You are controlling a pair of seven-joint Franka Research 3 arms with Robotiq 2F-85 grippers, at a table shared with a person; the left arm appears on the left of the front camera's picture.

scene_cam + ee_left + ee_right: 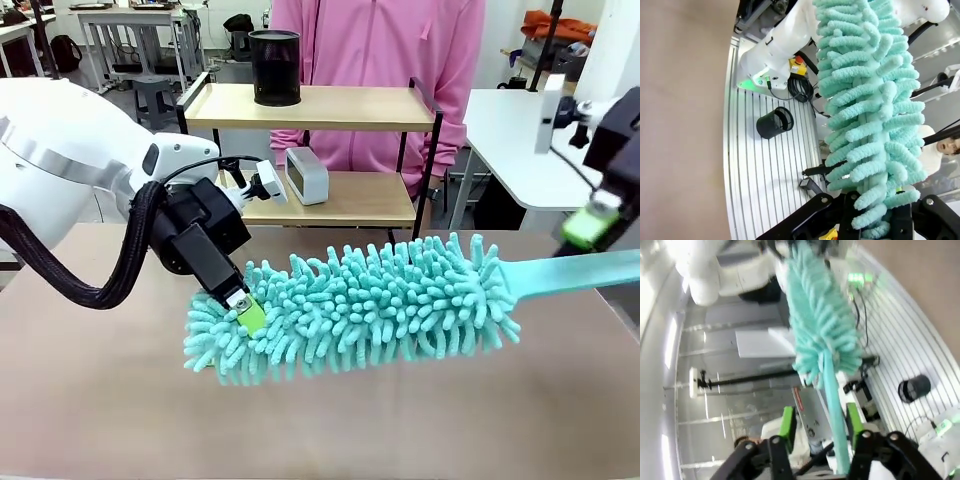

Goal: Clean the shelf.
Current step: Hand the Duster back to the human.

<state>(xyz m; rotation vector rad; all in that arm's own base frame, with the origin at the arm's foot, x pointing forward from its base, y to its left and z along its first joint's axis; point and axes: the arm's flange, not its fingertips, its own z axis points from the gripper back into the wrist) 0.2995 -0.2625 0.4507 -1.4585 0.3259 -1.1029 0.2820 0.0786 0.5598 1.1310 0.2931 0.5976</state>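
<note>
The left gripper [243,310] is clenched on the duster [370,300] tip; the right gripper [817,427] straddles its handle, released. Handover step; next, sweep the shelf [330,105] at the table's far edge

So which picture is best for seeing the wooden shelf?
The front view. The shelf stands whole behind the fluffy duster, with a black cup on its top board and a small white box on the lower one. The two wrist views look along the duster instead, so they tell you nothing about the shelf.
</note>
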